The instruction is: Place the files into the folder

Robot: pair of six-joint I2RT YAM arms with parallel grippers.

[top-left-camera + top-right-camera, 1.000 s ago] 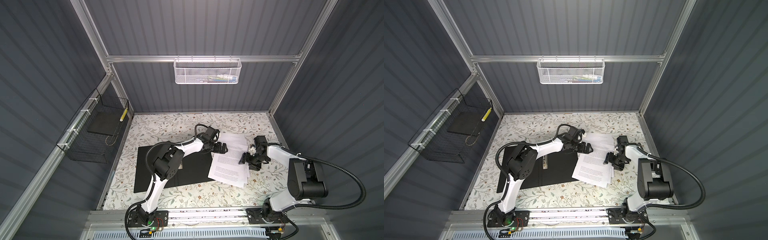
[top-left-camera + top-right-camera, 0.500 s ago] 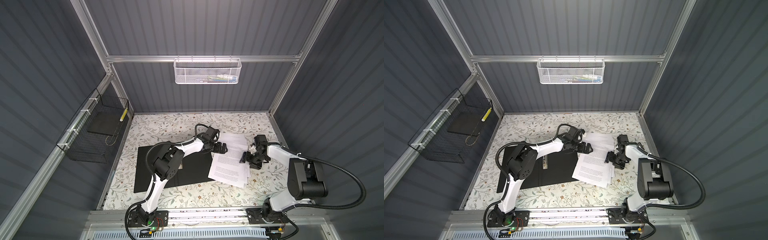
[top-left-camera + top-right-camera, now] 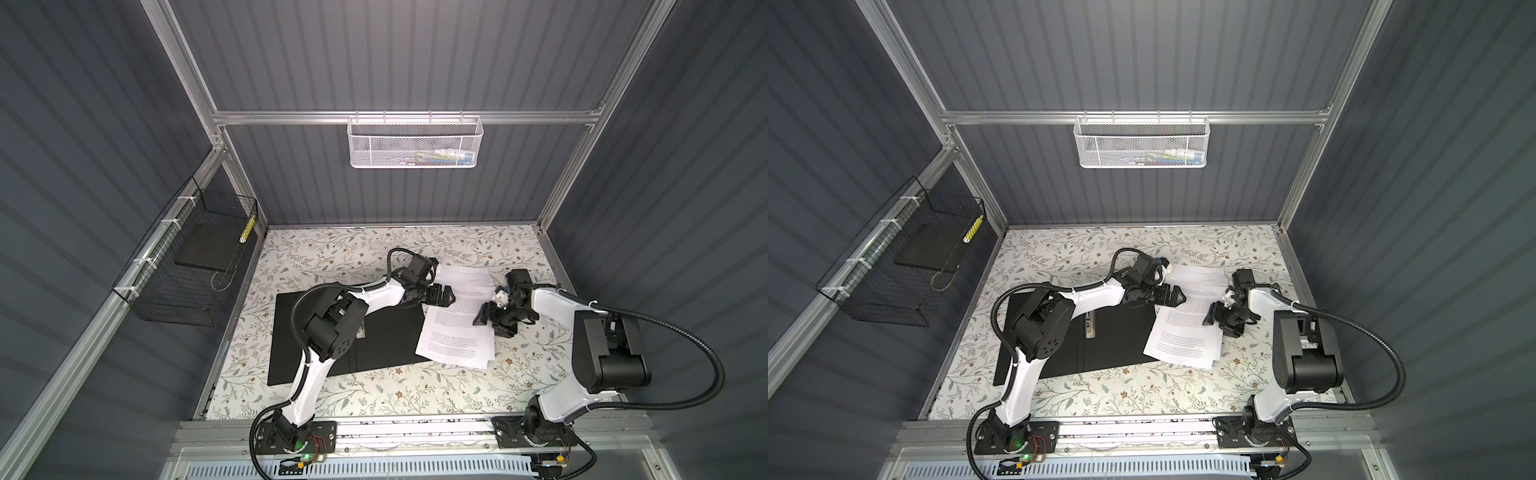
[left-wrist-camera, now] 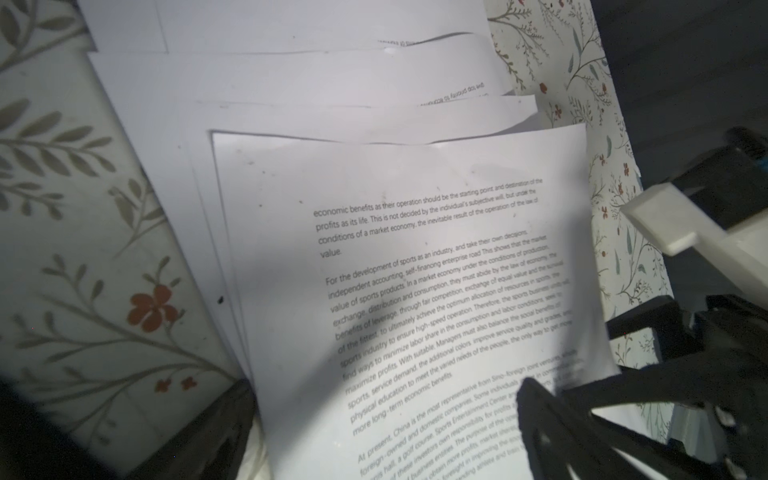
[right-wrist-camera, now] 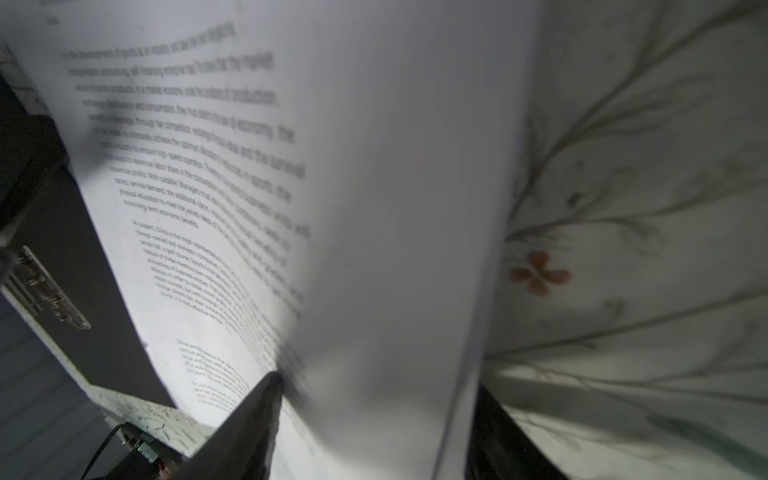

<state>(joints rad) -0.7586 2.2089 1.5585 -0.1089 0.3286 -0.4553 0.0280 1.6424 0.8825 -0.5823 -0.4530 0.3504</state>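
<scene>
The fanned stack of white printed paper sheets (image 3: 455, 336) lies on the floral-patterned desk (image 3: 332, 257), with one edge overlapping the flat folder (image 3: 386, 336), which is opened black side up. The top page reads "For the development of sports as an industry". The left gripper (image 3: 451, 296) gapes wide over the sheets and holds nothing. The right gripper (image 3: 492, 326) has its jaws on either side of a raised sheet edge, and I cannot tell whether they pinch it.

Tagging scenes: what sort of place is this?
Likely a lab robot cell: panelled walls, aluminium frame, left arm and right arm bolted to a rail, white basket and black basket hanging.
</scene>
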